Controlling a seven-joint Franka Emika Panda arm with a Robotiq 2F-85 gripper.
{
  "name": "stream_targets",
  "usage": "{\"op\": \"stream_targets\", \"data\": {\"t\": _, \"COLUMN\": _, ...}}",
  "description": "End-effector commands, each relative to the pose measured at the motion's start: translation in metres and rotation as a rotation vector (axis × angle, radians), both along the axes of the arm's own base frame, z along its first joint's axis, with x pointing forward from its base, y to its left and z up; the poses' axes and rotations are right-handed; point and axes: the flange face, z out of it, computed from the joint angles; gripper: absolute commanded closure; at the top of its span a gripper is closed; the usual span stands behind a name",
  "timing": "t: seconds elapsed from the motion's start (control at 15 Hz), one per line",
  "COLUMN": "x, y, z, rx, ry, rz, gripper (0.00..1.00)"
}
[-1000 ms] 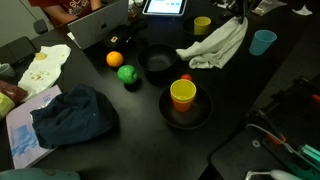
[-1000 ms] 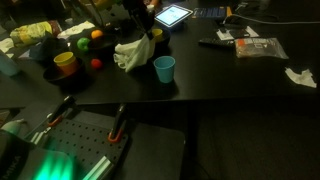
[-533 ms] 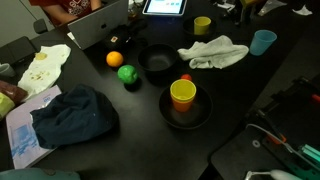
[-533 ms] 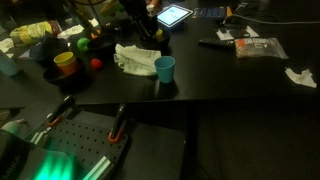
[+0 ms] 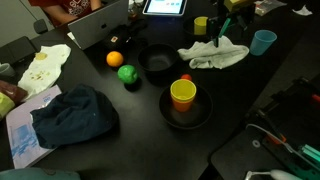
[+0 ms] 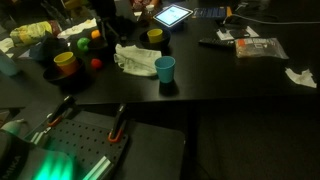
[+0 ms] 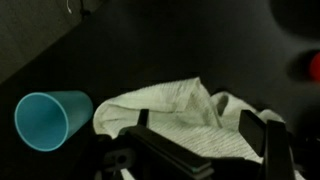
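Observation:
A crumpled white towel (image 5: 213, 53) (image 6: 135, 57) lies loose on the black table, in both exterior views. My gripper (image 5: 224, 30) hangs just above it, apart from the cloth. In the wrist view the towel (image 7: 185, 115) fills the space below my gripper (image 7: 200, 138), whose dark fingers (image 7: 256, 135) stand wide on either side with nothing between them. A light blue cup (image 7: 48, 118) (image 5: 263, 42) stands right beside the towel.
A small yellow cup (image 5: 202, 24) stands behind the towel, with a tablet (image 5: 165, 7) and laptop (image 5: 100, 25) further back. Nearby are a black bowl (image 5: 158, 62), a yellow cup in a black dish (image 5: 183, 95), an orange (image 5: 114, 59), a green apple (image 5: 127, 73) and a blue cloth (image 5: 72, 115).
The gripper was shut on the towel, holding it up. It opened, the towel dropped onto the table, and the gripper now hangs above it.

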Motion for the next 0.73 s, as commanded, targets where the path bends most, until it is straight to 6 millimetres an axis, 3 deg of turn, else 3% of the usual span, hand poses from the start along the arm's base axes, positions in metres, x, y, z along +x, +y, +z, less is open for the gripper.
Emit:
{"op": "stream_targets", "data": {"t": 0.0, "x": -0.009, "y": 0.023, "z": 0.02, "rx": 0.054, "ry": 0.098, "rz": 0.039, "gripper": 0.0}}
{"op": "stream_targets", "data": {"t": 0.4, "x": -0.014, "y": 0.03, "z": 0.033, "rx": 0.024, "ry": 0.174, "rz": 0.049, "gripper": 0.0}}
{"op": "stream_targets", "data": {"t": 0.47, "x": -0.013, "y": 0.028, "z": 0.021, "rx": 0.02, "ry": 0.163, "rz": 0.035, "gripper": 0.0}}
{"op": "stream_targets", "data": {"t": 0.67, "x": -0.013, "y": 0.028, "z": 0.019, "rx": 0.019, "ry": 0.171, "rz": 0.034, "gripper": 0.0}}
